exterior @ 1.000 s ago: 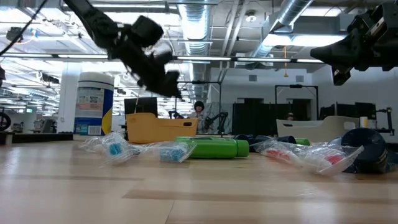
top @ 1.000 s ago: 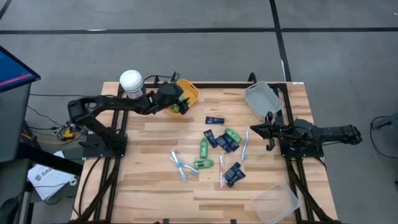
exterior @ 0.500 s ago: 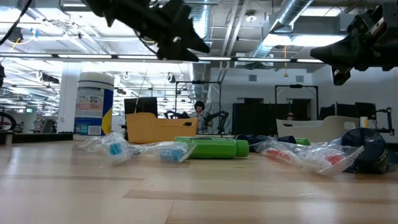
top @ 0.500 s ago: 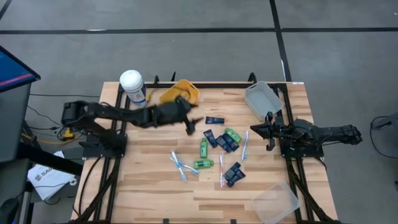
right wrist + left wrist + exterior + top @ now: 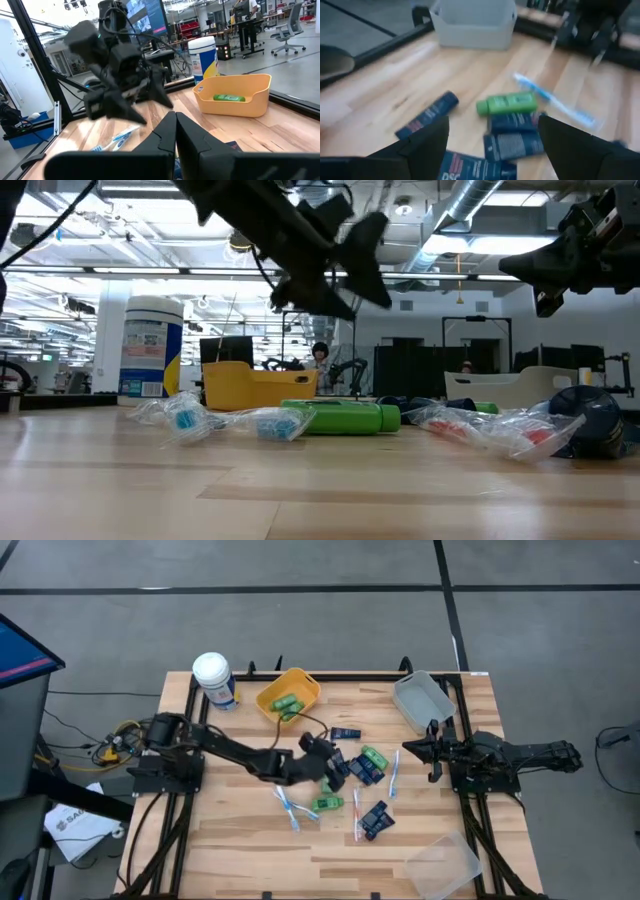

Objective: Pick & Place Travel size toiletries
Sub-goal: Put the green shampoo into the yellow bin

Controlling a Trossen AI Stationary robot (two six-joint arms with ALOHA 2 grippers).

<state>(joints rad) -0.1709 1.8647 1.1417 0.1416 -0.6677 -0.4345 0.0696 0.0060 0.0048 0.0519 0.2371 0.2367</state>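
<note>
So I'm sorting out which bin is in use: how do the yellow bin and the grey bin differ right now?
The yellow bin holds green bottles; the grey bin shows nothing inside. The yellow bin sits at the table's far edge near the white-lidded canister, on the left arm's side; the grey bin sits at the far corner on the right arm's side. Both are open-topped and upright on the wooden table.

High view: straight down, whole bench (image 5: 250, 840) framed. Low view: bench-top level, facing the room. Left wrist view: close above the toiletries (image 5: 507, 105). Right wrist view: looks across the bench; shares the yellow bin (image 5: 235, 100) with high and low views.
</note>
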